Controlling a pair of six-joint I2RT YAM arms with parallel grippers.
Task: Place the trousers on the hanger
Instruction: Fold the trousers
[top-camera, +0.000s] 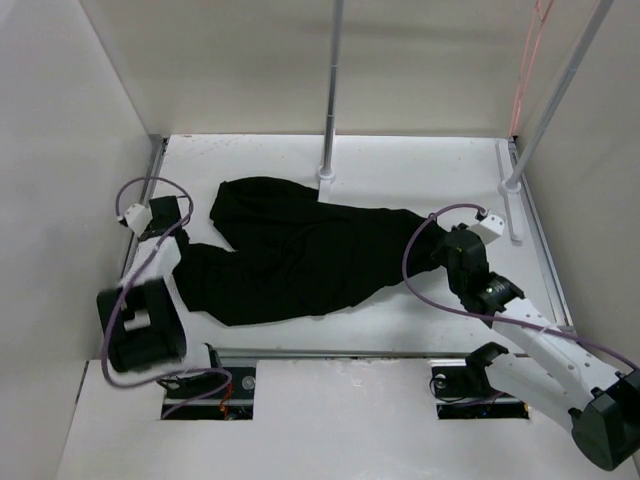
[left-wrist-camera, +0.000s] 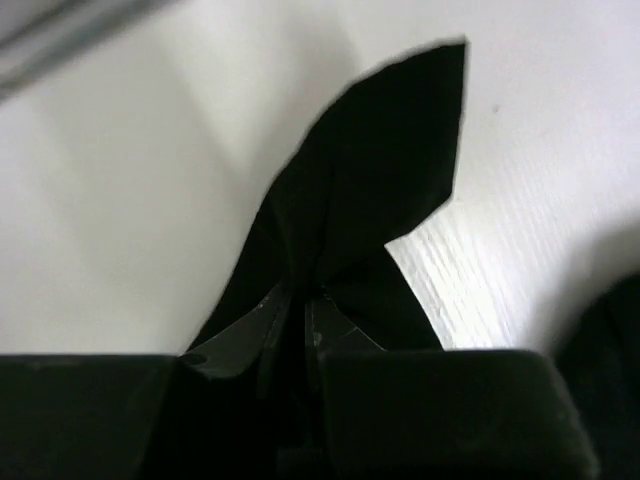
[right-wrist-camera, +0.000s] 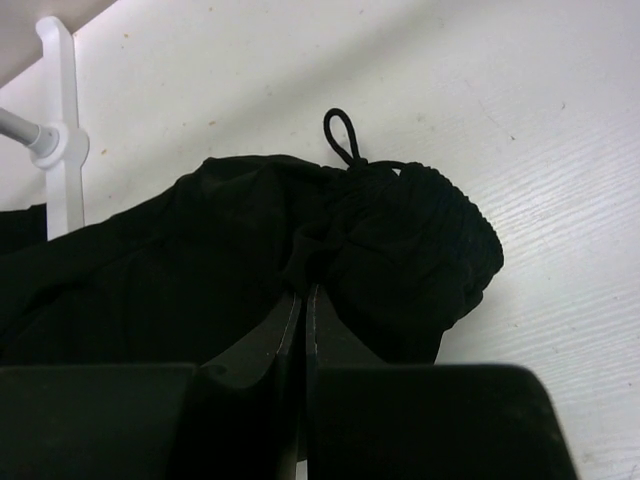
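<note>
Now my left gripper (left-wrist-camera: 297, 330) is pinched shut on one end of the trousers (top-camera: 300, 250). My right gripper (right-wrist-camera: 303, 310) is pinched shut on the waist end, by the string loop (right-wrist-camera: 343, 135). The trousers lie long-ways, left to right, between them. The hanger (top-camera: 521, 95) hangs far back on the right, so I think my right arm is nearer to it.

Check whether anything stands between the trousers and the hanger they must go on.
Nothing visible lies on the table between them. The trousers lie mid-table, and the hanger hangs at the far right corner, close beside a slanted white pole that might crowd the approach.
</note>
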